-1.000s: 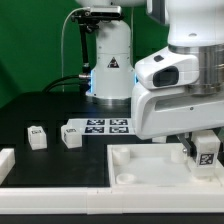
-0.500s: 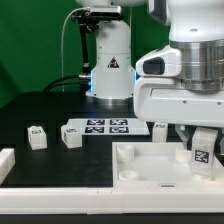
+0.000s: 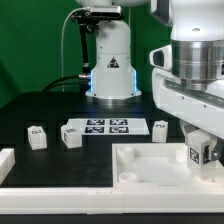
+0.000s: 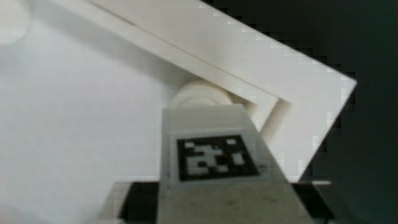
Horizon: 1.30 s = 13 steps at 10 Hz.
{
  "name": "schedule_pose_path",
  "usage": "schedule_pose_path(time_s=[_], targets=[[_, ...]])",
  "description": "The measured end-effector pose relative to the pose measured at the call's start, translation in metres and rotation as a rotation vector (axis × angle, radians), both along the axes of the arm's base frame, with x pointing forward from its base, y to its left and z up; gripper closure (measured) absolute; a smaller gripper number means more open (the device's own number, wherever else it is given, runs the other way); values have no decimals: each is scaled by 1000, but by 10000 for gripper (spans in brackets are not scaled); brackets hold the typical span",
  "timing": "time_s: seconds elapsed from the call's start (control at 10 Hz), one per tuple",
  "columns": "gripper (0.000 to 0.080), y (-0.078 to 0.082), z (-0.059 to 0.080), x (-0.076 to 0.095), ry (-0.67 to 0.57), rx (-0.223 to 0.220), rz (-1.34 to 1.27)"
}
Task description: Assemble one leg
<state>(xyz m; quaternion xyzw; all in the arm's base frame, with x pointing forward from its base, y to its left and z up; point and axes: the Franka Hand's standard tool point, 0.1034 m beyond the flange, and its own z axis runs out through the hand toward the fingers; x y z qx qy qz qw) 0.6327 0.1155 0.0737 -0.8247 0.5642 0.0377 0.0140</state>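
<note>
My gripper [image 3: 203, 152] is shut on a leg [image 3: 205, 155], a small white post with a black-and-white tag, and holds it over the right part of the white tabletop tray [image 3: 150, 165] in the exterior view. In the wrist view the leg [image 4: 214, 140] runs from between my dark fingers [image 4: 143, 202] towards the tray's corner [image 4: 267, 85]. Its far end is out of sight behind its tagged side, and whether it touches the tray is hidden. Two more legs [image 3: 37, 137] [image 3: 70, 136] stand on the black table at the exterior view's left, and a third [image 3: 160, 128] stands behind the tray.
The marker board [image 3: 105, 127] lies on the table behind the tray. A white part [image 3: 6, 160] lies at the exterior view's left edge. The robot base [image 3: 110, 65] stands at the back. A white front rail [image 3: 60, 200] runs along the table's front.
My gripper has stayed in about the same place with the leg in it, and the wrist has turned. The loose legs have not moved, and the tray has shifted slightly to the right.
</note>
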Motion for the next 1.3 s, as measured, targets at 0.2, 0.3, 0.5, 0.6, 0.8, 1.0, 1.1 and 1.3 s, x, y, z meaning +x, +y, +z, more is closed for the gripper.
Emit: schedule_pose_path(time_s=[0.2, 0.3, 0.5, 0.6, 0.8, 1.0, 1.1, 1.3], targets=[[508, 1, 0, 0, 9, -15, -157], [508, 3, 0, 0, 18, -5, -264], [508, 4, 0, 0, 15, 2, -213], [337, 5, 0, 0, 13, 5, -205], [193, 3, 0, 0, -12, 14, 23], [159, 3, -1, -1, -32, 23, 323], [151, 4, 0, -1, -43, 29, 466], [151, 1, 1, 1, -62, 39, 708]])
